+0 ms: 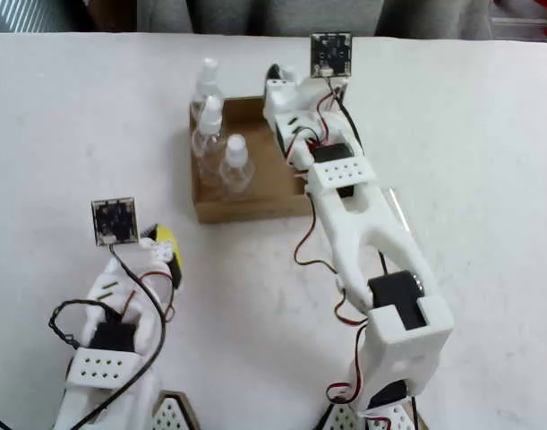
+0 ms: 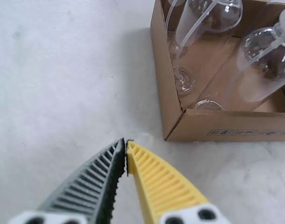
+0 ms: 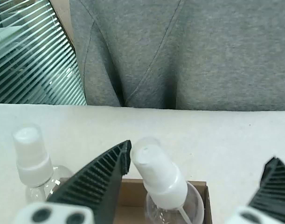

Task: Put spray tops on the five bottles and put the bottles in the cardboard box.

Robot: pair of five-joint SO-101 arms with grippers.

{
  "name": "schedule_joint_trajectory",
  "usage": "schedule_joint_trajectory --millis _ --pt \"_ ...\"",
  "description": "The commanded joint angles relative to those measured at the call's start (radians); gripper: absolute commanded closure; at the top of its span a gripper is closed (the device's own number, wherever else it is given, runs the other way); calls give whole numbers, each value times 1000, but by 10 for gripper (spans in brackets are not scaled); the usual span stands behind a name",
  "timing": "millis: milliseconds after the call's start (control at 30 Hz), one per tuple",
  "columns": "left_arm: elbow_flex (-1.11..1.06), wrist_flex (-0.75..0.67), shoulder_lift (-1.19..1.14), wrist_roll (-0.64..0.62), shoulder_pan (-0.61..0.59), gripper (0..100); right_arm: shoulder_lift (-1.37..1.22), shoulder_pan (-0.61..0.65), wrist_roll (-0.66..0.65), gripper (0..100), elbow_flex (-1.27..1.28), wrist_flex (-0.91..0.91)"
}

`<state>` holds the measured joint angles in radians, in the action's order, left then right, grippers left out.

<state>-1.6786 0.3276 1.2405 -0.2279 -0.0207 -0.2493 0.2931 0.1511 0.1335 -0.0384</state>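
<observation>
Spray bottles (image 1: 236,163) with white tops stand upright in the left part of the cardboard box (image 1: 255,210), and we think they stand that way so more can fit next to them. A far bottle (image 1: 208,79) is at the far left corner of the box; we cannot tell if it is inside or just behind. Over the far right part of the box hangs the right gripper (image 3: 199,153), its fingers spread wide, with a capped bottle (image 3: 161,182) between them, just beside one finger; we cannot tell if they touch. We guess the fingers are wide so this bottle can be set down in the box. The left gripper (image 2: 126,144) is near us and left of the box, over the white table (image 1: 76,116), its grey and yellow fingers pressed together with nothing in them; we think it has no job right now. Tiny print (image 2: 245,133) on the box's near side is too small to read, and we see no labels on the clear bottles.
</observation>
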Motion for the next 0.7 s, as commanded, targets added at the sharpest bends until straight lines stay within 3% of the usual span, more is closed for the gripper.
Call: schedule_joint_trajectory --millis 0,367,667 --pt "8 -26 13 11 15 976 91 8 5 608 -46 -2" --pt "8 -26 13 11 15 976 271 -16 5 608 -46 -148" --pt "8 -26 13 11 15 976 503 -105 5 610 -41 -513"
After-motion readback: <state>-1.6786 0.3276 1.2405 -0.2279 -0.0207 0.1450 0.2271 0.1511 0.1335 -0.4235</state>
